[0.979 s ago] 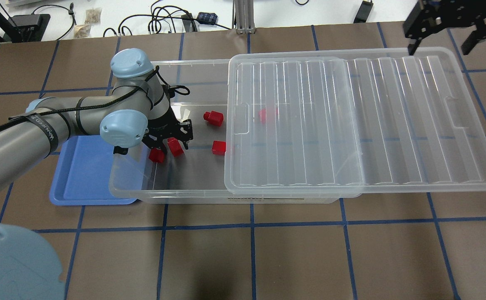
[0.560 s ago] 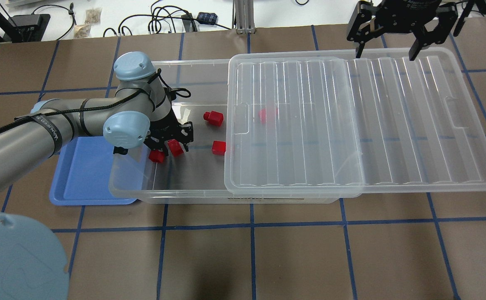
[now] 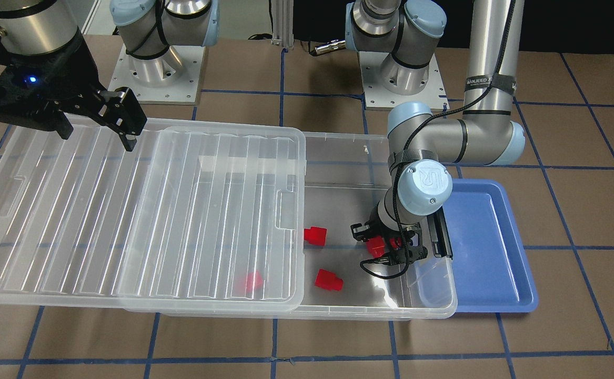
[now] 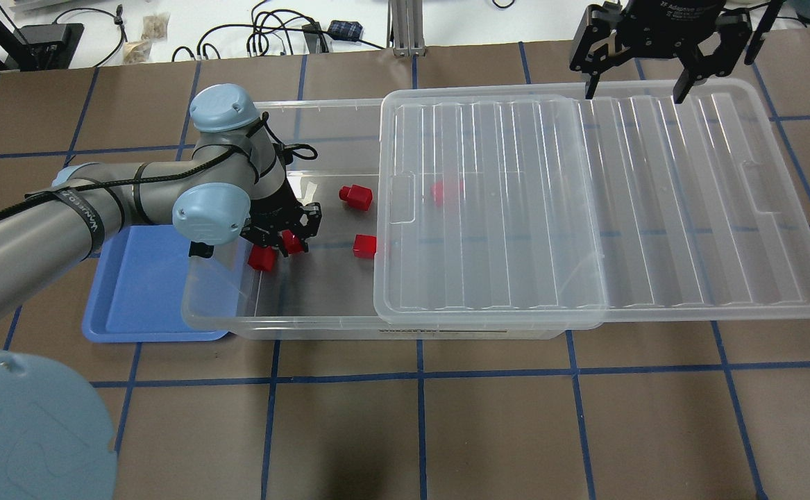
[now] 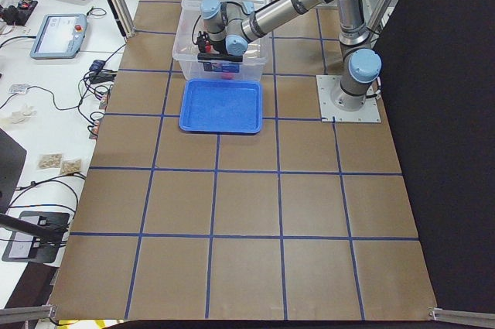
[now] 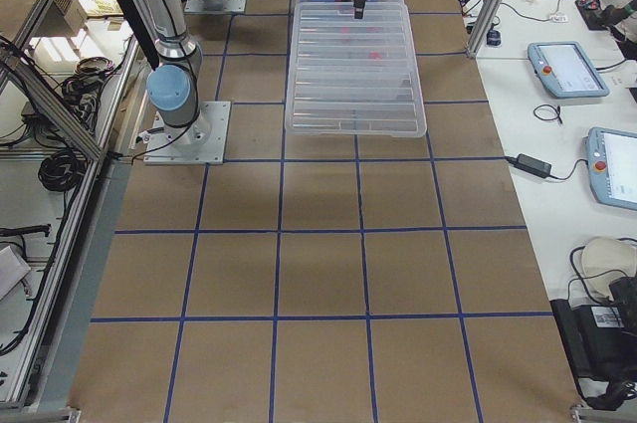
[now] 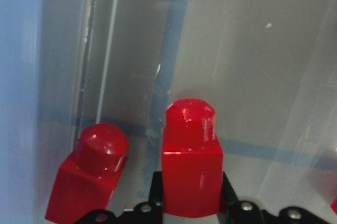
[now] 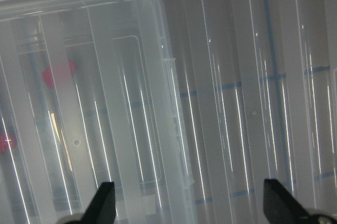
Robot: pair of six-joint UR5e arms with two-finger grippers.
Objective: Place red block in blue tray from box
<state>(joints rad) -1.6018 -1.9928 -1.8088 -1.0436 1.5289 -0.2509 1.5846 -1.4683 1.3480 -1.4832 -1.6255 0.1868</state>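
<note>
found the blue tray [image 4: 134, 292] at the far left, flat on the table, just beside the uncovered end of the box [image 4: 293, 323]. right of it, saw the left gripper [image 4: 288, 243] down inside the box, pinching the red block [image 7: 190, 166] between its fingers. noted a second block [image 4: 262, 258] just beside, a third block [image 4: 355, 197] and fourth block [image 4: 364, 246] further right, a fifth block [image 4: 446, 192] blurred under the slid-back lid [image 4: 585, 208]. at the far right, spotted the right gripper [image 4: 632, 94] spread wide, holding nothing, above the lid's far edge.

Robot lab, teach pendants [image 6: 567, 70], gridded table [image 4: 349, 430]
</note>
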